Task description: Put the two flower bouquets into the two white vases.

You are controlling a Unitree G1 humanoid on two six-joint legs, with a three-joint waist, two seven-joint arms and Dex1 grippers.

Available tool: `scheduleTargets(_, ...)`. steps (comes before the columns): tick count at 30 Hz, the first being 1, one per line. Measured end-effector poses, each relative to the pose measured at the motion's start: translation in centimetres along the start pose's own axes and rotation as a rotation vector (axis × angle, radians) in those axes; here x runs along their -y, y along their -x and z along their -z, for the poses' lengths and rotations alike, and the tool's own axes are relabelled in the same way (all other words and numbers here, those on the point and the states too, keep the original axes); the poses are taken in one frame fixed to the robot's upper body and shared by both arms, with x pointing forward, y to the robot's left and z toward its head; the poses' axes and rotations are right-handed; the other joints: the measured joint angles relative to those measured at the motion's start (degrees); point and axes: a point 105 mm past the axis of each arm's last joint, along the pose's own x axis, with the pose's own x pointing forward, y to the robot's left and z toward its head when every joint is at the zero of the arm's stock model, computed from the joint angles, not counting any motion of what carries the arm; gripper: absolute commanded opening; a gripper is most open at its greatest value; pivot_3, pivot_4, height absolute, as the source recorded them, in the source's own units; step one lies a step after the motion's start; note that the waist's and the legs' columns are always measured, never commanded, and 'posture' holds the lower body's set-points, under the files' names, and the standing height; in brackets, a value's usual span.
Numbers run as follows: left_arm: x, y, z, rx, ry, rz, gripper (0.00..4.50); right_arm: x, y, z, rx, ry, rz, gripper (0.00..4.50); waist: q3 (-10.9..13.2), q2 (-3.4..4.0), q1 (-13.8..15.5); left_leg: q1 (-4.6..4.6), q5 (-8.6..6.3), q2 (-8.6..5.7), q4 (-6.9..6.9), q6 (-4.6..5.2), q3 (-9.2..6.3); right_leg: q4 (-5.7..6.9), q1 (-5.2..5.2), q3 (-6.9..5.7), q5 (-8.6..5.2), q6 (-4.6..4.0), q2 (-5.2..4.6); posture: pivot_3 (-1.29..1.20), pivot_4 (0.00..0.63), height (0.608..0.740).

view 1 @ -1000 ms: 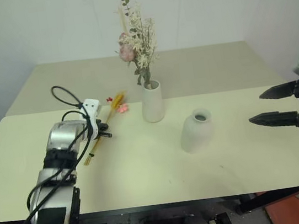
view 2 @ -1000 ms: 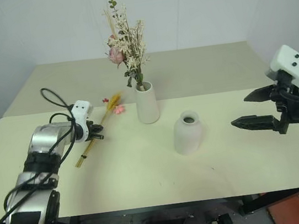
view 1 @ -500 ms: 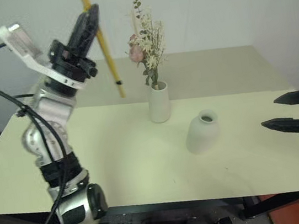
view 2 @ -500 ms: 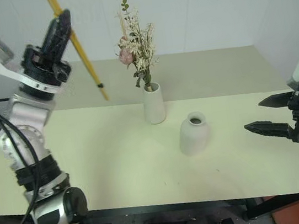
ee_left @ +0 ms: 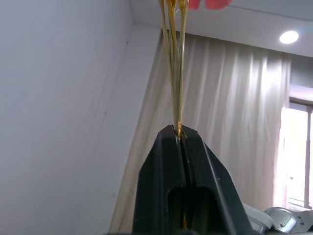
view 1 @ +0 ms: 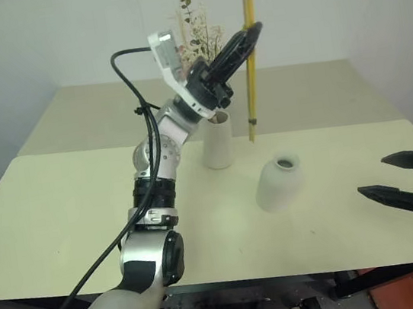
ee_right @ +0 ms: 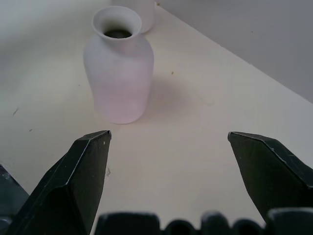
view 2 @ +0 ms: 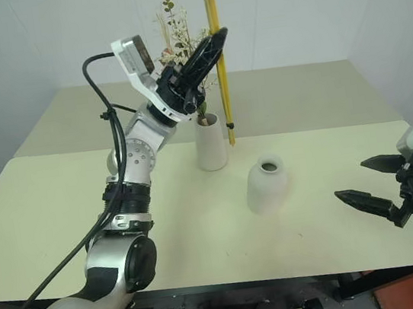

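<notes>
My left gripper [view 1: 251, 34] is raised high, shut on the long yellow stems of the slim bouquet [view 1: 250, 79]. The stems hang almost upright, their lower ends just right of the taller white vase [view 1: 217, 139] and behind the shorter rounded vase [view 1: 279, 183]. In the left wrist view the stems [ee_left: 174, 73] rise from the closed jaws to red and pink blossoms [ee_left: 210, 4]. The bushy bouquet [view 1: 198, 36] stands in the taller vase. My right gripper [view 1: 373, 176] hovers open at the right, apart from the shorter vase [ee_right: 119, 73], which has nothing in it.
The cream table [view 1: 61, 213] has a seam across its middle, behind the vases. My left arm's black cable [view 1: 139, 110] loops above the table's left half. A white wall stands close behind the table.
My left arm has swung the slim bouquet up and to the right, past the taller vase, and the stems now hang nearly upright. The right gripper has sunk slightly, still open.
</notes>
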Motion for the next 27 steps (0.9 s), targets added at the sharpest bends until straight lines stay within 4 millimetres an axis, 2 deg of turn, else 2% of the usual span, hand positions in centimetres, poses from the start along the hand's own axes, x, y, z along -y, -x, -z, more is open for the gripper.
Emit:
scheduleTargets(8, -0.1, -1.3, 3.6, -0.047, 0.053, 0.064, 0.03, -0.2, 0.4, 0.0, 0.000, -0.003, 0.047, 4.50, 0.00, 0.00, 0.15, -0.06, 0.00, -0.13, 0.03, 0.00, -0.07, -0.05, 0.01, 0.08, -0.02, -0.02, -0.04, 0.00, 0.150, 0.740)
scheduleTargets(13, -0.3, -1.3, 5.7, -0.075, 0.062, 0.063, 0.03, -0.3, 0.4, 0.0, 0.001, 0.000, 0.059, 4.50, 0.00, -0.01, 0.00, -0.04, 0.00, -0.14, 0.00, 0.00, -0.09, -0.04, -0.01, 0.09, 0.00, 0.04, -0.04, 0.00, 0.150, 0.740)
scheduleTargets(22, -1.6, -1.4, 6.5, -0.076, 0.061, 0.008, 0.03, -0.7, 0.4, -0.1, 0.007, -0.004, 0.066, 4.50, 0.01, -0.02, 0.14, -0.10, 0.00, -0.23, 0.01, 0.00, -0.17, -0.08, -0.01, 0.11, -0.01, 0.06, -0.07, 0.00, 0.150, 0.740)
scheduleTargets(27, -1.5, -1.6, 5.8, -0.027, 0.120, 0.021, 0.03, -0.6, 0.9, 0.3, -0.010, -0.013, 0.085, 4.50, 0.01, -0.02, 0.16, -0.11, 0.00, -0.24, 0.00, 0.00, -0.19, -0.07, -0.02, 0.10, -0.01, 0.09, -0.07, 0.00, 0.150, 0.740)
